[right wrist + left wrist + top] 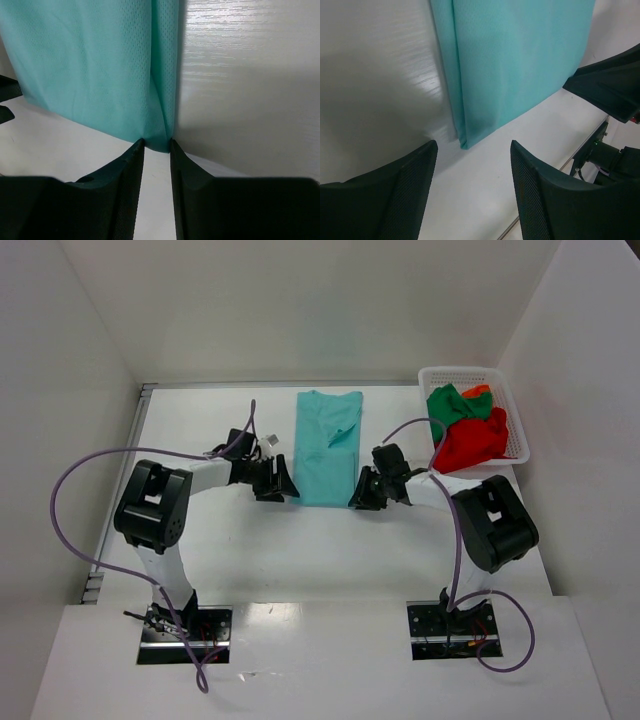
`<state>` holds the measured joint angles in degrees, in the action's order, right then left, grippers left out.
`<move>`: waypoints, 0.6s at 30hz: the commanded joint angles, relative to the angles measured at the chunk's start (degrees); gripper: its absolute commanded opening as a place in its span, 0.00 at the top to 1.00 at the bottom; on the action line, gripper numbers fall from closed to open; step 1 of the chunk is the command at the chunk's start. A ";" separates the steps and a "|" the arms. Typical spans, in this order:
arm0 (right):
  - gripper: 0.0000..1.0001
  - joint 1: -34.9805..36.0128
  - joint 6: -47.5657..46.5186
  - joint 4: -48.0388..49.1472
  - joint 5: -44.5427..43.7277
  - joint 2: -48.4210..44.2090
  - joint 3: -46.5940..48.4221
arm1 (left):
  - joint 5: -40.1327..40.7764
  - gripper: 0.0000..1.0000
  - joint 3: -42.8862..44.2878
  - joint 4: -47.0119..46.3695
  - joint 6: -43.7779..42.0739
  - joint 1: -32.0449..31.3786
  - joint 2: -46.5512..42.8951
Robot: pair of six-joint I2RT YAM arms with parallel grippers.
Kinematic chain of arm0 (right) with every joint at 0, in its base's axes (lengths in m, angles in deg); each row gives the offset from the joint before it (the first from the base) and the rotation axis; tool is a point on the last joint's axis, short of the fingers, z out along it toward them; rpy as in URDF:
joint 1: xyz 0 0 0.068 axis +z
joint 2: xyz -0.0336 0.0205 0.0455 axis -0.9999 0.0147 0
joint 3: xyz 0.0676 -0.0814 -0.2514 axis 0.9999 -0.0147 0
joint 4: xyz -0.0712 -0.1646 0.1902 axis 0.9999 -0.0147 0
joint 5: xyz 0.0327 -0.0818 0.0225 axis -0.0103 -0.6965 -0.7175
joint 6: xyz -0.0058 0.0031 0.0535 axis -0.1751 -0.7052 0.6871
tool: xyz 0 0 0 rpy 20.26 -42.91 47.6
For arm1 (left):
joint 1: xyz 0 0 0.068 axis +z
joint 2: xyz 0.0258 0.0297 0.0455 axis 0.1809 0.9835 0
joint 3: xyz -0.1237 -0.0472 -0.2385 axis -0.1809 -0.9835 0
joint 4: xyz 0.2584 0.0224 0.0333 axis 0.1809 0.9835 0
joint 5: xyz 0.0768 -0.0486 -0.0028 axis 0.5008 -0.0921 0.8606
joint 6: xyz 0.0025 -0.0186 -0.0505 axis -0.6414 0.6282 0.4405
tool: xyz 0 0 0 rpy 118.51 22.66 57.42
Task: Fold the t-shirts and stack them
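Observation:
A teal t-shirt (328,445) lies folded into a long strip on the white table, collar end far from me. My left gripper (283,485) is open just short of the strip's near left corner; in the left wrist view (472,145) that corner of the shirt (520,60) lies ahead of the fingers. My right gripper (362,495) is at the near right corner. In the right wrist view (157,142) its jaws stand narrow, with the corner of the shirt (100,65) between the tips. Green (455,402), red (470,445) and orange (478,392) shirts lie crumpled in the basket.
The white lattice basket (460,372) stands at the far right against the wall. White walls enclose the table on the left, back and right. The right arm shows at the right edge of the left wrist view (615,85).

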<state>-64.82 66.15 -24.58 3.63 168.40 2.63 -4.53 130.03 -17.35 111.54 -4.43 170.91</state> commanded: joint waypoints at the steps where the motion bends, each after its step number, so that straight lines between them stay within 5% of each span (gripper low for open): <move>1: 0.68 0.54 0.89 1.54 -2.29 1.25 -0.73 | -0.06 0.31 1.86 -1.56 -0.44 -0.35 1.91; 18: 0.99 0.54 1.50 0.75 -6.60 -0.32 -0.81 | 4.51 0.34 -0.15 -0.49 -1.06 -3.07 3.58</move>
<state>-64.69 67.99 -23.62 0.70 169.16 2.61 -3.33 131.87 -18.53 111.54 -6.40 172.57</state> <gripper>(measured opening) 0.017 0.665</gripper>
